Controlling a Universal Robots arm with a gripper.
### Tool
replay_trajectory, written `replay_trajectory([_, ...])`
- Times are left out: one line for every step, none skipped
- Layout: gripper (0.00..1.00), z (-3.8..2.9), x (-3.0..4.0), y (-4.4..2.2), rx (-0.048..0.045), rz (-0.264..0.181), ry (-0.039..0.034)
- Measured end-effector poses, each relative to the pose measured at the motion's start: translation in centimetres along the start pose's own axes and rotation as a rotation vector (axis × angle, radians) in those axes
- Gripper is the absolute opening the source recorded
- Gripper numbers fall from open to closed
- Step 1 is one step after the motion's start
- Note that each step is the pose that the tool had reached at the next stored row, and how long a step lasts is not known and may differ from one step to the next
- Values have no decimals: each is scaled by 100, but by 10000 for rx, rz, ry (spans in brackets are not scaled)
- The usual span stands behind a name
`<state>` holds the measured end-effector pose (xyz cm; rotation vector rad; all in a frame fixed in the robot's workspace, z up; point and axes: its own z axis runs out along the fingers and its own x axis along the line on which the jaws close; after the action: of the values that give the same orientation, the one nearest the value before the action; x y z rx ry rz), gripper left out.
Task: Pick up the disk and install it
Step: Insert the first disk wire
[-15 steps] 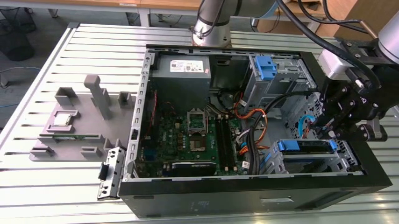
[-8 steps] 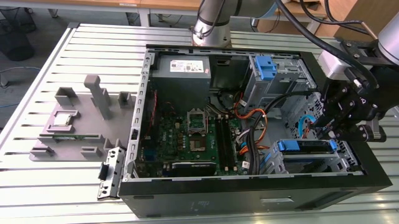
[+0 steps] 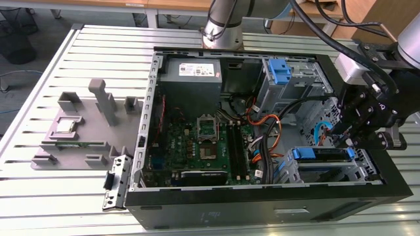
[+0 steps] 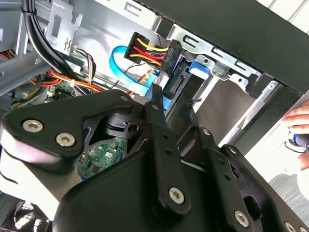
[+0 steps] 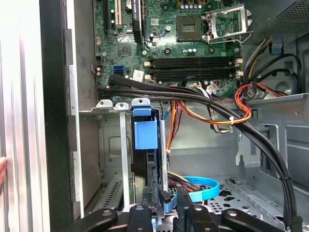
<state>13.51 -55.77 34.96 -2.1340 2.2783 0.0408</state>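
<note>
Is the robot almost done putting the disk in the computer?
Nearly, it seems. The disk, with its blue rail, already sits upright in the metal drive cage of the open computer case. The gripper hangs right at that cage beside the disk's end, where the blue cable and the coloured power plug meet it. Whether the disk is fully seated or still held cannot be told.

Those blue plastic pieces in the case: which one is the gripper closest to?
The lower blue-railed disk in the cage at the exterior view's right, just beside the gripper. The other blue bracket sits further back, near the grey box.
</note>
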Motion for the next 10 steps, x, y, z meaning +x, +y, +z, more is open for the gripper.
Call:
replay_trajectory([34, 0, 0, 0, 0, 0, 4])
replay_trajectory([34, -1, 0, 0, 1, 0, 7])
replay_trajectory([33, -1, 0, 0, 0, 0, 11])
replay_trajectory([33, -1, 0, 0, 1, 0, 14])
replay_trajectory([26, -1, 0, 0, 1, 0, 18])
replay_trajectory([26, 0, 0, 0, 1, 0, 21])
replay_trajectory([26, 0, 0, 0, 1, 0, 24])
replay_trajectory([26, 0, 0, 0, 2, 1, 27])
replay_trajectory([26, 0, 0, 0, 2, 0, 30])
replay_trajectory([24, 0, 0, 0, 2, 0, 33])
